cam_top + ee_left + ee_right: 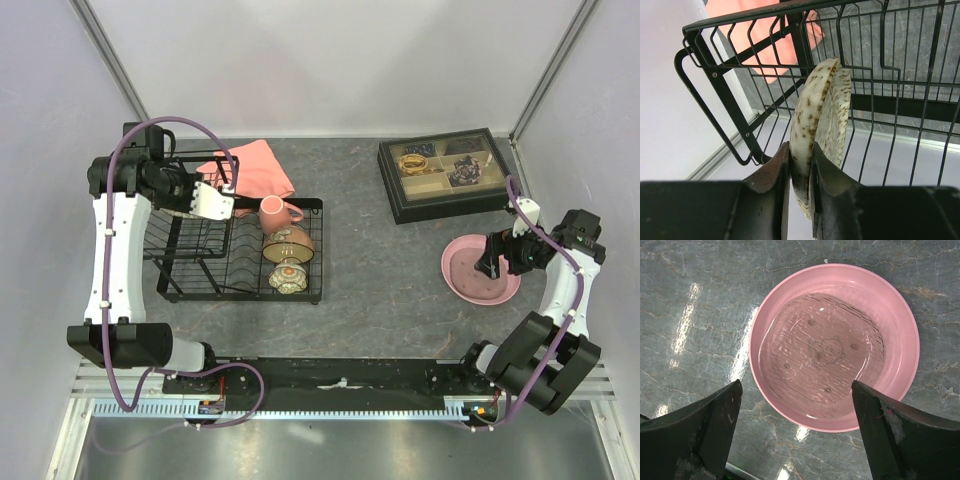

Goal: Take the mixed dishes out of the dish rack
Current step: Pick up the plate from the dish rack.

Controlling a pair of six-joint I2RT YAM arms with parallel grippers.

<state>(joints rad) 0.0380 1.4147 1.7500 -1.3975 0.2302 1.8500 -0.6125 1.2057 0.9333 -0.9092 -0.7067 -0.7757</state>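
Left claw (800,157) grips speckled bowl (822,110) amid rack wires (722,87); right claw (796,390) spread over pink plate (902,330).

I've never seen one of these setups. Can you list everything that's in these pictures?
Dish rack: one, black wire, table's left.
Speckled bowl: one, cream with brown flecks, held on edge at the rack.
Mug: one, pink, in the rack.
Brown bowl: one, brown, in the rack beside the mug.
Floral bowl: one, cream-patterned, in the rack, nearest edge.
Plate: one, pink, flat on the table's right.
Cloth: one, pink, behind the rack.
Tray: one, black, holds trinkets, far right.
Table: one, grey marbled.
Arms: two, white, near edge.
Left gripper: one, black, shut on the speckled bowl.
Right gripper: one, black, open above the plate.
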